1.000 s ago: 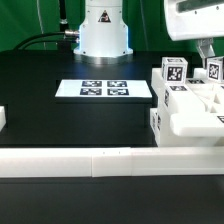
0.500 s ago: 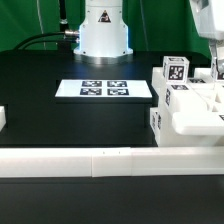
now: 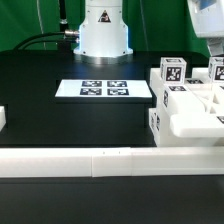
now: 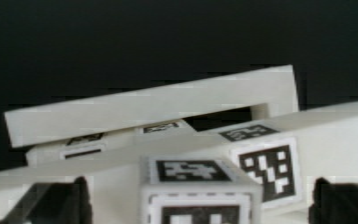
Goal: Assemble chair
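Since the earlier exterior frames, the arm has stayed at about the same place and height, and the small square leg (image 3: 217,70) at the far right edge now shows more of its tagged face. The end effector (image 4: 197,203) has gone from a narrower setting to jaws standing apart.

In the wrist view, 2 dark fingertips (image 4: 55,201) flank a tagged white leg, 1 on each side, with a gap visible between each fingertip and the part. The end effector is therefore open and clamps nothing.

The chair parts (image 3: 190,105) are clustered at the exterior view's right, resting on the black surface (image 3: 60,120) just behind the long white rail (image 3: 100,160). A second tagged leg (image 3: 173,72) stands upright on the cluster. The marker board (image 3: 104,89) lies flat near the middle of the surface, well apart from the parts.

Governing relation: the leg lies directly below the end effector, centred between the fingertips, with its long axis upright and roughly parallel to the fingers. Judged from this, any next move is a straight vertical travel along that axis.

Beyond the leg in the wrist view, a flat white panel (image 4: 158,105) spans the frame.

Markings: black-and-white square tags and a triangular warning sticker are visible. No brand, label text or readable writing appears in either view.
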### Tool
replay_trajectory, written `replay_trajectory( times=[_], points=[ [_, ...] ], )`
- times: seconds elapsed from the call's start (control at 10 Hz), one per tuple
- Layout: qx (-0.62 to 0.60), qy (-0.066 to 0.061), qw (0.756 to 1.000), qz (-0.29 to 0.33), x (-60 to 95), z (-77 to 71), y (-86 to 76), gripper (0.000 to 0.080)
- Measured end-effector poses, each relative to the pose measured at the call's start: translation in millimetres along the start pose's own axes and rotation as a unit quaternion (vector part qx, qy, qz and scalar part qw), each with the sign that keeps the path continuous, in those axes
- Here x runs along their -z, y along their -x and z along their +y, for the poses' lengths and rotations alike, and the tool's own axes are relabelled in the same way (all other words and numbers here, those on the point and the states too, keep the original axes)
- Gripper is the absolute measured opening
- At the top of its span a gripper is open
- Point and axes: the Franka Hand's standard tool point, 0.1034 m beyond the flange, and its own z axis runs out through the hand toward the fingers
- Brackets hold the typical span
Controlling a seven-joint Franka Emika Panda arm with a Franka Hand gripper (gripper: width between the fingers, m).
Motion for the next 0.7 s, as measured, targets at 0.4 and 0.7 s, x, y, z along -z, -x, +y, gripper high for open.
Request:
replay_trajectory(
  times=[0.4, 0.7],
  points=[
    [0.217, 0.038, 0.976, -0.005, 1.6, 2.2, -1.4, 0.0647],
    [0.381, 0.070, 0.922, -0.004, 3.9, 3.0, 0.9, 0.0649]
  ],
)
